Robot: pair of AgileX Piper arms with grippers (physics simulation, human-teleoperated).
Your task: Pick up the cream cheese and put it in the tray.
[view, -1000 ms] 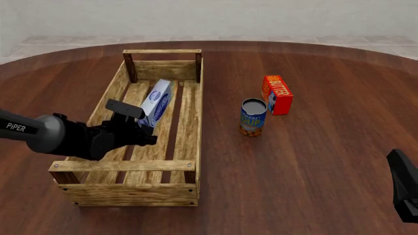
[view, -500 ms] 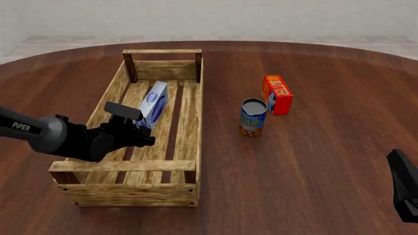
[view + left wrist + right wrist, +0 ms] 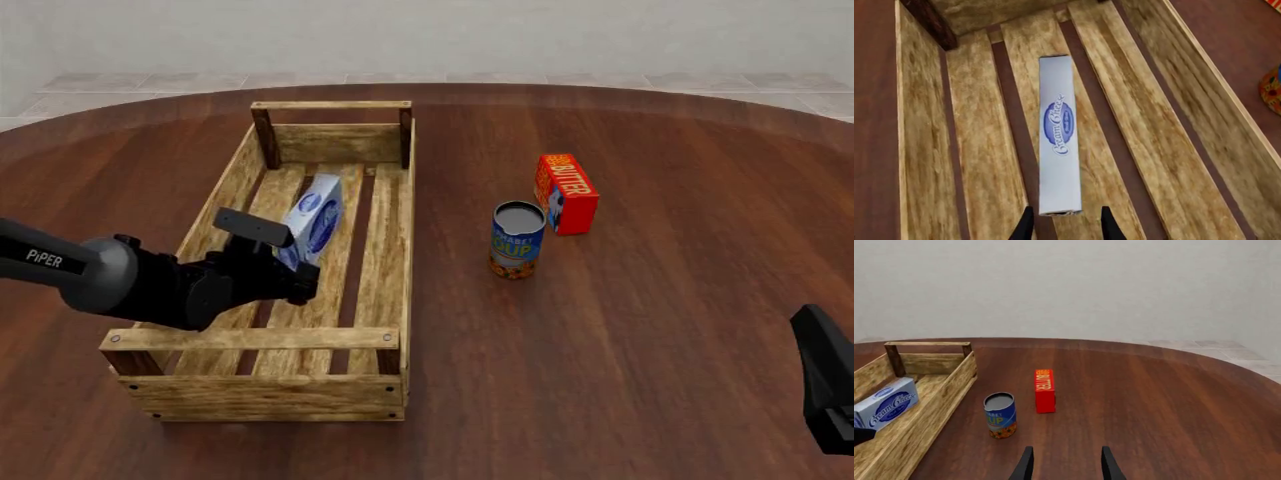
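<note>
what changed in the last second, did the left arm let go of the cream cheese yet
The left pincer has barely moved over the slatted wooden tray. The white-and-grey cream cheese carton has sunk lower onto the slats, on edge and leaning. In the left wrist view the fingertips flank its near end with a gap, so it looks released. The blue-and-yellow can, red-orange butter box and right pincer have not moved.
</note>
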